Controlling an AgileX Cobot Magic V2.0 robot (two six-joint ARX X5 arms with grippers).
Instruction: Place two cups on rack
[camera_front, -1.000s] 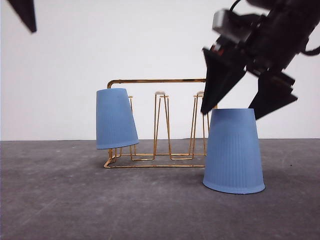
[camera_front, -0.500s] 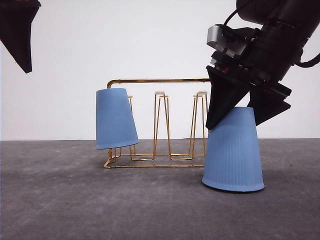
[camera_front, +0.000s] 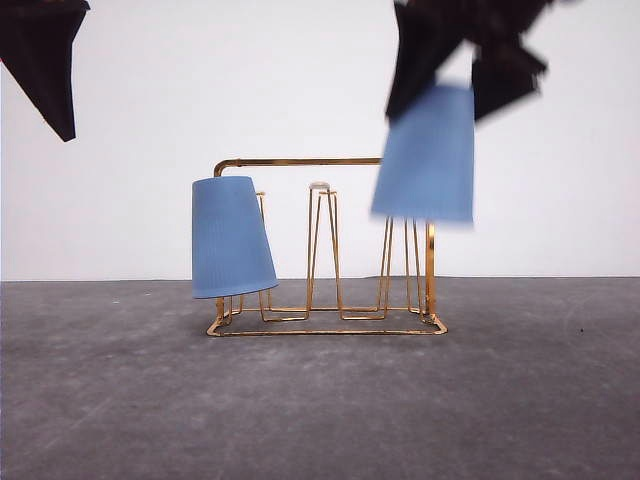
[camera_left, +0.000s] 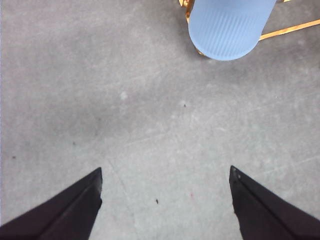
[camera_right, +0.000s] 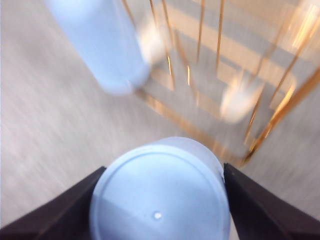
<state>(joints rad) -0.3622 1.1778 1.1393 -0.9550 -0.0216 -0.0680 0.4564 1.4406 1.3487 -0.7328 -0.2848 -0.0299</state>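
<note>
Blue cup (camera_front: 232, 238) sits on gold rack (camera_front: 330, 322); right hand (camera_front: 462, 72) pinching second cup (camera_front: 426, 155) aloft, unplaced; left hand (camera_left: 165, 200) spread.

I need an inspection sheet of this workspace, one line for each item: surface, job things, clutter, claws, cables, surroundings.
Surface: grey table, matte, some small specks.
Job's things: gold wire rack upright on the table. One blue cup upside down on the rack's left peg, tilted. Second blue cup upside down in the air above the rack's right end, blurred by motion.
Clutter: nothing seen.
Claws: right claw shut on the second cup's closed end. Left claw open, empty, high at the left.
Cables: nothing seen.
Surroundings: plain white wall behind the table.
</note>
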